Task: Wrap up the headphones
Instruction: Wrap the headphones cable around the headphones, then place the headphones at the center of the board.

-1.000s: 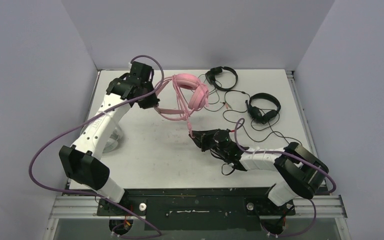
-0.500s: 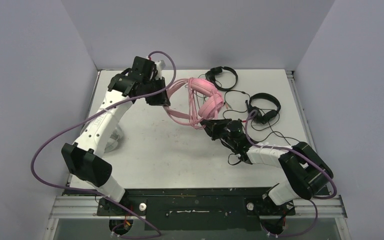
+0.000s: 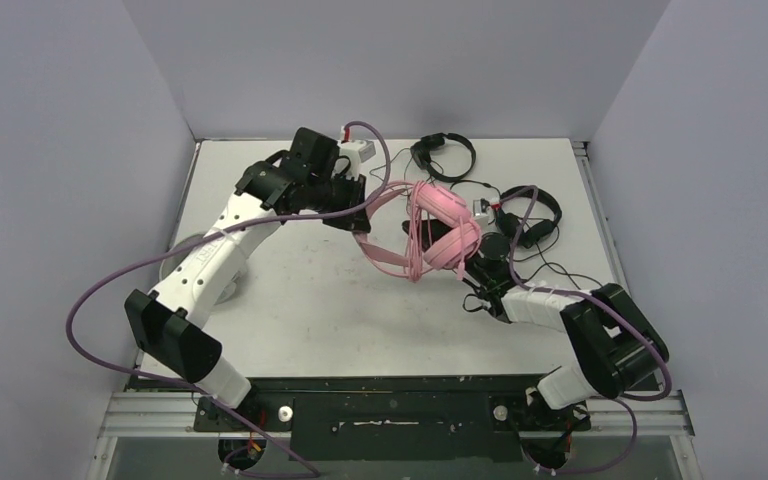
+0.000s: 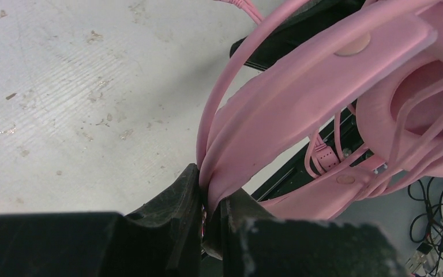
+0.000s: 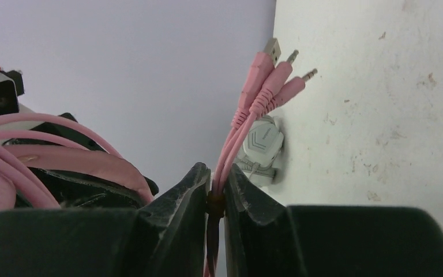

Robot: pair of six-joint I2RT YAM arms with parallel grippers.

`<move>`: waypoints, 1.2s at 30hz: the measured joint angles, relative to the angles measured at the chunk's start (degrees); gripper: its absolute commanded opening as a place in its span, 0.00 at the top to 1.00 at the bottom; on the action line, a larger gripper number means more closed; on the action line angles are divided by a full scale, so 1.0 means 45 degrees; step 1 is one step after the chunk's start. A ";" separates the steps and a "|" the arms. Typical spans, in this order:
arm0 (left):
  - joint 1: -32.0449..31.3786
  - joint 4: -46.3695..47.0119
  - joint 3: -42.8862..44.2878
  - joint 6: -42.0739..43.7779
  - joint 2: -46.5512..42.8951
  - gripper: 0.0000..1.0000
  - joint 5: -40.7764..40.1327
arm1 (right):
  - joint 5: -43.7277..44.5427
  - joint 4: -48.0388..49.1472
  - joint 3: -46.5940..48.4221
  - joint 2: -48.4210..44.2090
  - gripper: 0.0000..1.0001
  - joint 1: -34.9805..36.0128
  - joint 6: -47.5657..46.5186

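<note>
The left fingers (image 4: 179,196) are clamping the band of the pink headset (image 3: 440,225) over the counter (image 3: 300,290), while the right fingers (image 5: 190,190) are pinching the pink cable (image 5: 231,144) just below its plugs (image 5: 265,75), so the remaining turns are calling for steady tension and a snug tuck.

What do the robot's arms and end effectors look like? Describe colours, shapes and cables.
The left arm and right arm have white link shells with bulky black joint housings. A purple cable loops loosely along each. The left end effector and right end effector each have two black, wedge-shaped fingers with scuffed surfaces.
</note>
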 measured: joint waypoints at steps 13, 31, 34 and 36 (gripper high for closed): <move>-0.1277 -0.0068 -0.0695 0.1171 -0.0578 1.00 -0.0316 | -0.2535 0.0539 -0.0369 -0.1462 0.83 -0.0792 -0.4828; -0.1647 0.0971 -0.3580 0.2157 0.1462 1.00 -0.2900 | -0.1559 0.1637 -0.3677 0.0933 0.83 -0.0262 -0.7849; -0.1826 0.1423 -0.4041 0.2424 0.1894 1.00 -0.3016 | -0.1010 0.2846 -0.4250 0.2059 0.81 0.0078 -0.7873; -0.1991 0.1617 -0.4182 0.2584 0.2205 1.00 -0.3240 | -0.0719 0.3473 -0.4425 0.2798 0.79 0.0238 -0.7864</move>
